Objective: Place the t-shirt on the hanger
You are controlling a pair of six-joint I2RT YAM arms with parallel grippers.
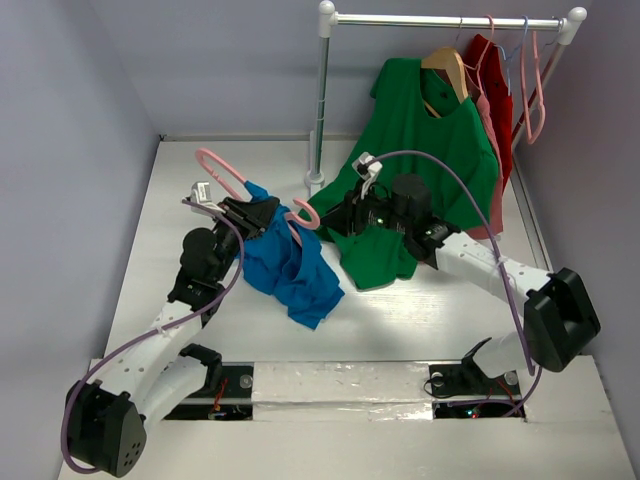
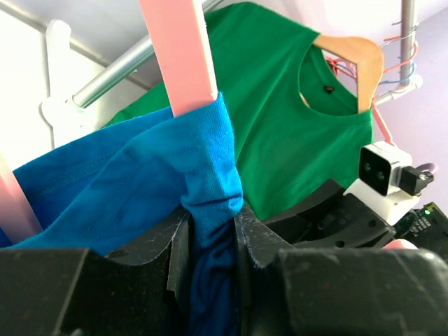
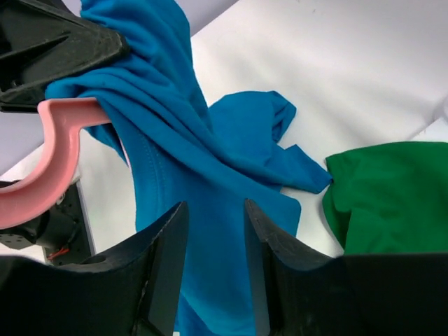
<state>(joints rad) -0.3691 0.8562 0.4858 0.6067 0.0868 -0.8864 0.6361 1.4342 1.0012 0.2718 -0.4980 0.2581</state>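
With the left arm stretched farward, the t-shirt (image 1: 290,270) is clamped at the hanger (image 2: 183,56) by the left gripper (image 2: 213,245), left of centre. The right gripper (image 3: 215,206) is held beside it, narrowly parted and empty.

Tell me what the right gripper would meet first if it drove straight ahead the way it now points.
Most likely the bright blue fabric t-shirt, hanging directly ahead of the right gripper, whose jaws stand open; how far is unclear.
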